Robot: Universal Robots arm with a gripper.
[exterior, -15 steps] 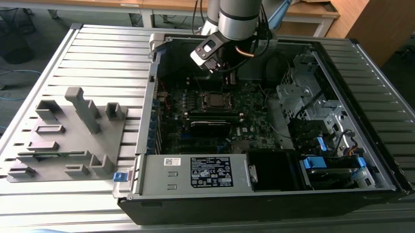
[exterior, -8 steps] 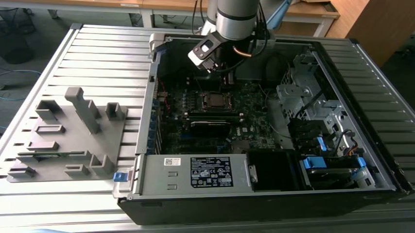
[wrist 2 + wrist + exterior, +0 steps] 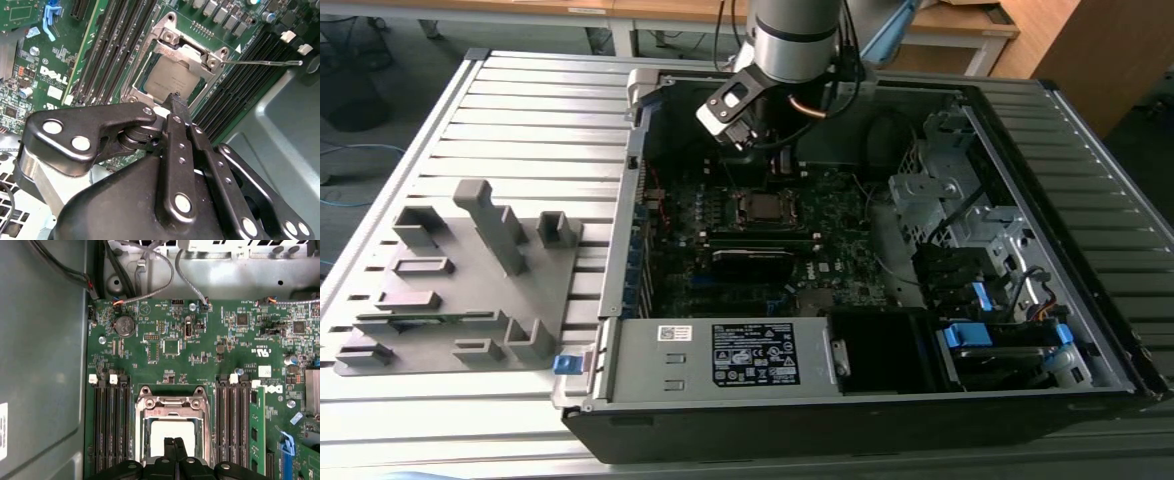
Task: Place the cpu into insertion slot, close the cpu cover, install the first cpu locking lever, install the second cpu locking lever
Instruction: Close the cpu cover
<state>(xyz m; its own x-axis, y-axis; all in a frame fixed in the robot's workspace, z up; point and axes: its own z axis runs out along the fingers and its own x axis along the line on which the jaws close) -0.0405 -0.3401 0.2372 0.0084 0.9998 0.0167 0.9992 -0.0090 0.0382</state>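
Observation:
The cpu (image 3: 170, 80) lies flat in the insertion slot (image 3: 761, 207) on the green board, its pale metal face (image 3: 172, 429) showing. The silvery cpu cover (image 3: 187, 52) lies down around it as a frame (image 3: 172, 401). A thin wire lever (image 3: 260, 63) sticks out sideways from a corner of the socket. My gripper (image 3: 174, 98) hangs just above the cpu's edge, its black fingers pressed together with nothing between them. In the first wrist view the gripper (image 3: 174, 441) overlaps the cpu face. In the exterior view the gripper (image 3: 771, 158) hangs over the board, just beyond the socket.
Black memory slots (image 3: 110, 425) flank the socket, with a green memory module (image 3: 256, 435) beside the other bank. Cables (image 3: 150, 275) run along the board's edge by the case wall (image 3: 45, 365). A grey parts fixture (image 3: 467, 280) lies at the exterior view's left, a power supply (image 3: 720, 355) in front.

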